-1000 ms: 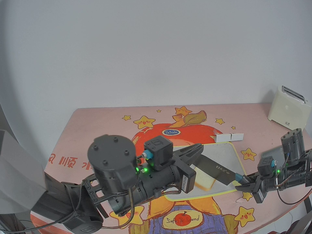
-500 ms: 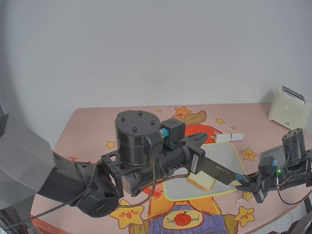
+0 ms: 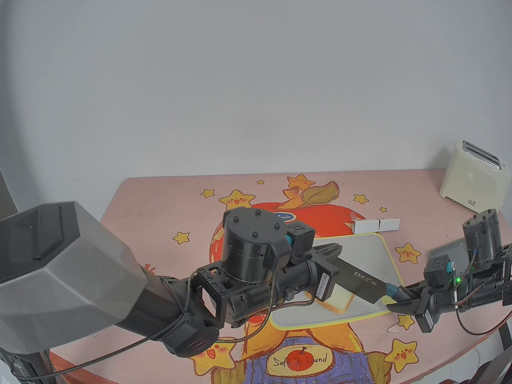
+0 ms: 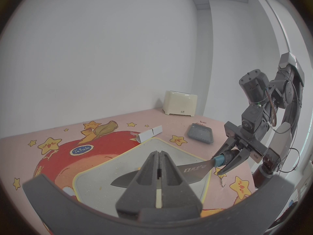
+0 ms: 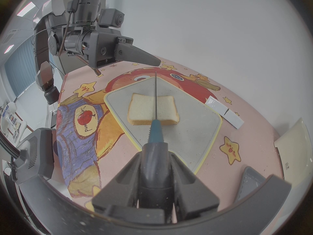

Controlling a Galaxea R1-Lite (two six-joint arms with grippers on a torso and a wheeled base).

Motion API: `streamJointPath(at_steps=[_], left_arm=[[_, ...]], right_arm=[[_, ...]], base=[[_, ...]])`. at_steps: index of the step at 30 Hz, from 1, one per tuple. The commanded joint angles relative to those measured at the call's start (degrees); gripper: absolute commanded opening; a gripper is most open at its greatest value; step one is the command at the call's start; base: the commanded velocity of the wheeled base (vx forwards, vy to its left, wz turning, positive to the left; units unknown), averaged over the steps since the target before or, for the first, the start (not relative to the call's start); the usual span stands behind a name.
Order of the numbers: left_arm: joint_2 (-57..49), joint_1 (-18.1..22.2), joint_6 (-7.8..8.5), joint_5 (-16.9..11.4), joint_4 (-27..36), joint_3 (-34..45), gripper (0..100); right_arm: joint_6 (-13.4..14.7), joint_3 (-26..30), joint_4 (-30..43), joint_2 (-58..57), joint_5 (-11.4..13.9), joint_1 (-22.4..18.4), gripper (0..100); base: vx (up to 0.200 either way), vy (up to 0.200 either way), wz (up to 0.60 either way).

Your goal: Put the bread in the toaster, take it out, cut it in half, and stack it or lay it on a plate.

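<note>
A slice of bread [image 5: 140, 110] lies flat on the grey, yellow-edged cutting board [image 5: 195, 128], partly hidden by my left arm in the head view [image 3: 341, 298]. My right gripper [image 3: 408, 301] is shut on the teal handle of a dark knife [image 3: 362, 282]. The blade [image 5: 156, 92] runs across the middle of the slice. My left gripper [image 3: 333, 252] hangs shut and empty over the board's far left part, just beyond the knife tip [image 4: 124, 181]. The cream toaster [image 3: 474, 177] stands at the table's far right corner.
A small grey plate [image 3: 448, 252] sits right of the board, beside my right arm. A low white box [image 3: 376, 225] lies just behind the board. The pink table's left half [image 3: 154, 209] is bare.
My left arm has swung in from the near left toward the board and dropped lower, its fingers staying shut. The right gripper, knife and bread have hardly moved.
</note>
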Motion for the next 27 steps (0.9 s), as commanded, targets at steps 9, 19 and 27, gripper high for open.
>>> streamJointPath(at_steps=[9,19,27], left_arm=[[1.40,0.14,0.05,0.10,-0.18,-0.70,0],[3.25,1.37,-0.04,0.10,-0.09,-2.63,0],[3.25,1.37,0.05,0.01,0.34,-2.55,0]], right_arm=[[-0.03,0.00,-0.14,-0.12,0.03,0.10,0],[-0.03,-0.09,0.03,-0.12,-0.06,0.10,0],[-0.03,-0.53,-0.14,0.06,0.03,0.10,0]], base=[[0.000,0.000,0.00],[0.000,0.000,0.00],[0.000,0.000,0.00]])
